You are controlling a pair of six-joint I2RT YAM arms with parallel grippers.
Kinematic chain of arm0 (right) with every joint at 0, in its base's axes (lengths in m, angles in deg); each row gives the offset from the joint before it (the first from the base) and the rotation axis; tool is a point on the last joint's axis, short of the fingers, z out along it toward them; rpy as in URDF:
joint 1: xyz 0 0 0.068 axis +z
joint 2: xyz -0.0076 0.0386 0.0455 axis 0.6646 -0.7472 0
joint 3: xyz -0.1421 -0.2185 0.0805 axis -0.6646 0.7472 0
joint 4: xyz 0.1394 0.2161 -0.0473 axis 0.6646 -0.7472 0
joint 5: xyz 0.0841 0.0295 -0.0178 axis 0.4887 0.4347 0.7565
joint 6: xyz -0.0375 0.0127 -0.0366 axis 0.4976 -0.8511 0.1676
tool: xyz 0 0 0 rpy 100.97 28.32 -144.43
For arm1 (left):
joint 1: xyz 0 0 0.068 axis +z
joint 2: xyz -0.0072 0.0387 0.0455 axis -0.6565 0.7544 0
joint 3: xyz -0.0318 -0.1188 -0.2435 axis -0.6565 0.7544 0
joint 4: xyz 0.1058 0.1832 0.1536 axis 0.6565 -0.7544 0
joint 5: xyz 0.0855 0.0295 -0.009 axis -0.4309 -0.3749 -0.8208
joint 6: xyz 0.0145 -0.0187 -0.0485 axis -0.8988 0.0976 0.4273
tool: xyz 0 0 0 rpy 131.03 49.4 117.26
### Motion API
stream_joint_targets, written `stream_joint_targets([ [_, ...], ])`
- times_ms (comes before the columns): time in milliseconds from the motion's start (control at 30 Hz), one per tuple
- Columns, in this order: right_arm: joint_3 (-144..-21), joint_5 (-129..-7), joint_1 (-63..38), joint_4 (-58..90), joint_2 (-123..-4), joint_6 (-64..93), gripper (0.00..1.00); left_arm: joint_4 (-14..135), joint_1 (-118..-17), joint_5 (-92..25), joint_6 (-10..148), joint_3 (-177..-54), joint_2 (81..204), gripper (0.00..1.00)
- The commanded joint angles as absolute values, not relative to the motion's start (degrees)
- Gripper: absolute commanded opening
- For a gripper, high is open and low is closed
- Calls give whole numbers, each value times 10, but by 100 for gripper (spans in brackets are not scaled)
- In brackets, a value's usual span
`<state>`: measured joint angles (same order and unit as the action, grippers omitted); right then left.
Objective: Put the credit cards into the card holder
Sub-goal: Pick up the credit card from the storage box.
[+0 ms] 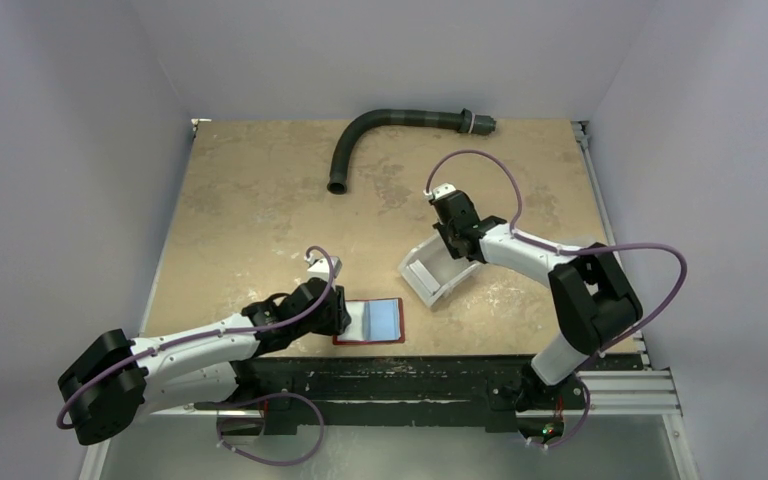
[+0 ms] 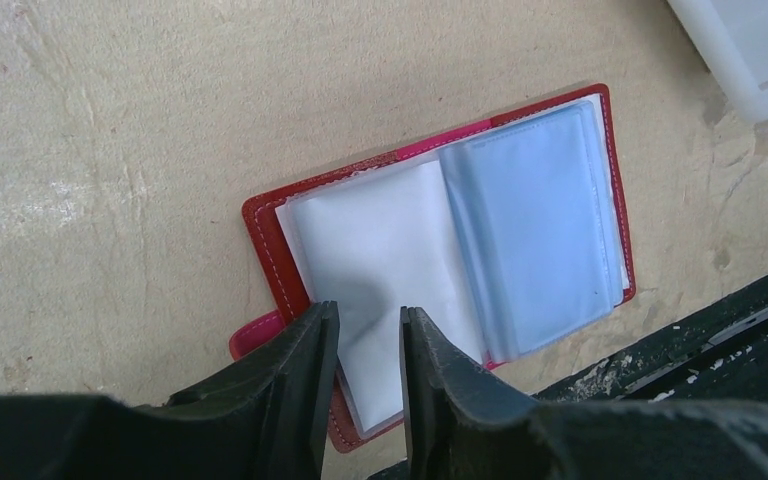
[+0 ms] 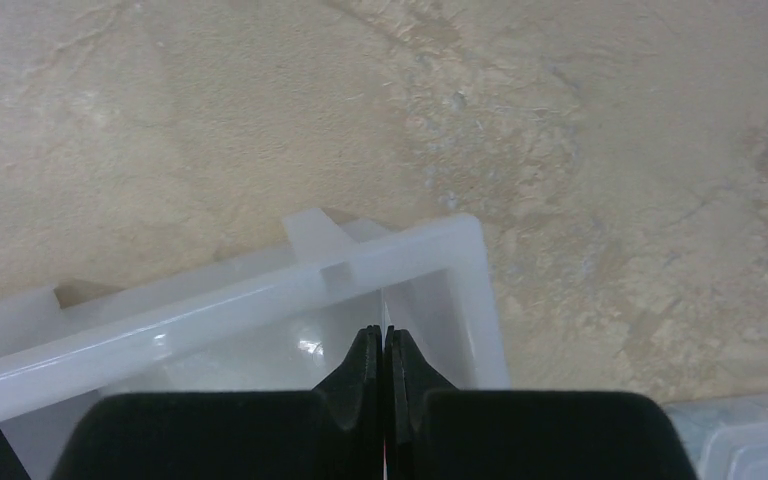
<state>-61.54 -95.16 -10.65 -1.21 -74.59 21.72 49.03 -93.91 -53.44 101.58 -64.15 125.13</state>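
Overhead and wrist views of the card-loading task. The card holder [image 1: 370,321] lies spread open on the bench [image 1: 250,200] at lower centre of the overhead view, close to the near edge. In the left wrist view it [image 2: 520,210] shows a red border, a white sleeve [image 2: 390,240] on the left and a blue sleeve [image 2: 535,225] on the right, both facing up. We judge that this flat, opened pose is meant to present the pockets for loading.

The left pincer [image 1: 341,312] sits at the holder's left edge. Its jaws are released, parted by a narrow gap [image 2: 370,314] over the lower margin of the white sleeve, a position suited to pinning the holder open. We cannot tell whether the fingertips touch it.

The right pincer [image 1: 457,248], right of centre in the overhead view, reaches into a translucent white box [image 1: 425,275] that rests tilted on the bench, well apart from the holder. In its own view the jaws are clenched together [image 3: 382,338] just inside the box rim [image 3: 210,310]. Whether a thin card is nipped between them cannot be made out.

We cannot identify the credit cards with certainty in any view. Pale stacked edges at the lower right corner of the right wrist view are cut off by the frame. The box interior is largely visible in the overhead view. A black hose [image 1: 360,130] lies at the top of the overhead view, apart from the work.
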Motion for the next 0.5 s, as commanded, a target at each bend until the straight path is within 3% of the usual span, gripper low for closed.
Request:
stream_joint_targets([
  [0,-635,-1049,-109,28,-759,251,0,493,-934,-531,1016,-668,1249,33],
  [267,-648,-1121,-120,85,-767,344,0,475,-934,-525,1011,-678,1239,34],
  [467,-731,-1082,-105,-25,-754,297,0,461,-929,-494,1007,-705,1230,42],
])
